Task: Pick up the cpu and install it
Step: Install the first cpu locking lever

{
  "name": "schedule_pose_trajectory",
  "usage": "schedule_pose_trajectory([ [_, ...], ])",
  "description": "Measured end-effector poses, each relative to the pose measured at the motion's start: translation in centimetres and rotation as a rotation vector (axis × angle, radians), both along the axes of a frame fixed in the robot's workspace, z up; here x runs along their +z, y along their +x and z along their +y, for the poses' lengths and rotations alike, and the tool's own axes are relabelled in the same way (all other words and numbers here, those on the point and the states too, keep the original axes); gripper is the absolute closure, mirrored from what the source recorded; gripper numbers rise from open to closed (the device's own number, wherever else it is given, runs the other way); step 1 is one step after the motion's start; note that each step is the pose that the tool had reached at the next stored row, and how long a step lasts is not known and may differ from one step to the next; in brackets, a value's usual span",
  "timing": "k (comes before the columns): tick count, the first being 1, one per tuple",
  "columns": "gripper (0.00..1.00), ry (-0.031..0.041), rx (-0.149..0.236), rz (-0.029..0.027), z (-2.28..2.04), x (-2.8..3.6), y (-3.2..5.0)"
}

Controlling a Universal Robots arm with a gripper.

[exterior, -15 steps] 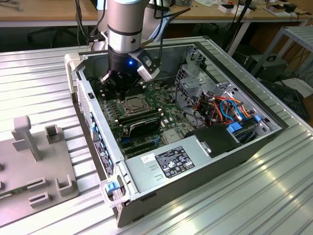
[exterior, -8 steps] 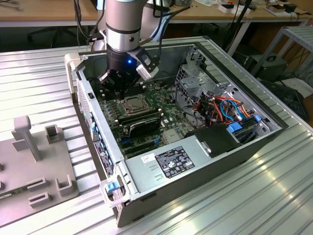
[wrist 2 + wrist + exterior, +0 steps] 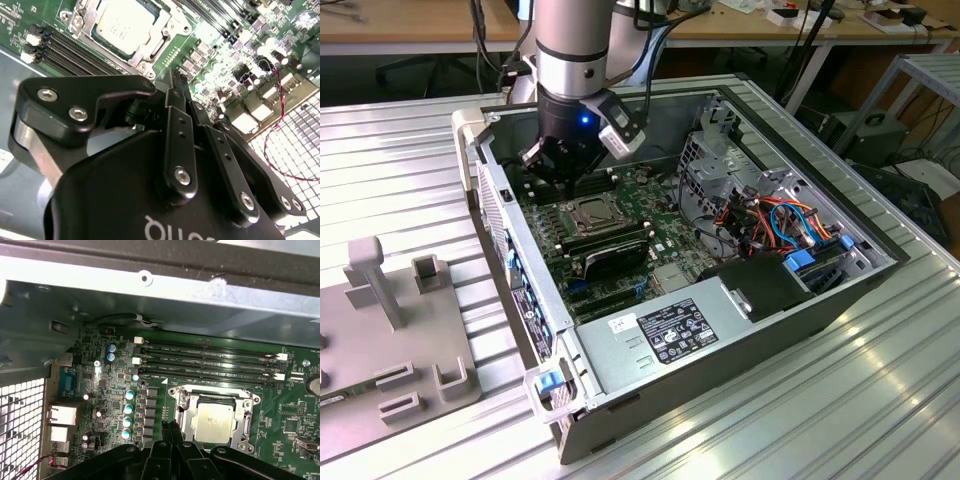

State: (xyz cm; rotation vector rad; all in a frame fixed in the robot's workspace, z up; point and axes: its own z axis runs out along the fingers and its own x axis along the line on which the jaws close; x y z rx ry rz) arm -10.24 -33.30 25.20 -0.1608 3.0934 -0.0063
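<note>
The gripper (image 3: pixel 176 82) is seen with its fingers (image 3: pixel 172 432) brought together, tip against tip, and nothing is held between them. It is suspended inside the open computer case (image 3: pixel 840 300), just above the motherboard (image 3: pixel 650 235), at the side of the CPU socket (image 3: pixel 212 417).

The cpu (image 3: pixel 214 421) is seated flat in the socket, its metal lid facing up — it lies just beside the fingertips, not under them, and is not touched. The placing step is therefore judged complete; the socket's retention frame (image 3: pixel 82 22) appears to stand around the chip, though whether it is latched cannot be told.

Any further motion is judged to call for a clean vertical path — the memory slots (image 3: pixel 205 360) and the capacitors (image 3: pixel 129 407) stand close to the fingers. The empty grey fixture (image 3: pixel 390 350) rests outside the case, at the exterior view's left.
</note>
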Motion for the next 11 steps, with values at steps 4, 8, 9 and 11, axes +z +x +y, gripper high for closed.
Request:
schedule_pose_trajectory([
  [4,0.89,0.0002,0.000,-0.0039,0.10,0.19,-0.15],
  [8,0.89,0.0003,0.000,-0.0087,0.27,0.68,-0.18],
  [9,0.89,0.0004,0.000,-0.0101,0.35,0.72,-0.19],
  [11,0.89,0.0006,0.000,-0.0127,0.53,0.73,-0.28],
])
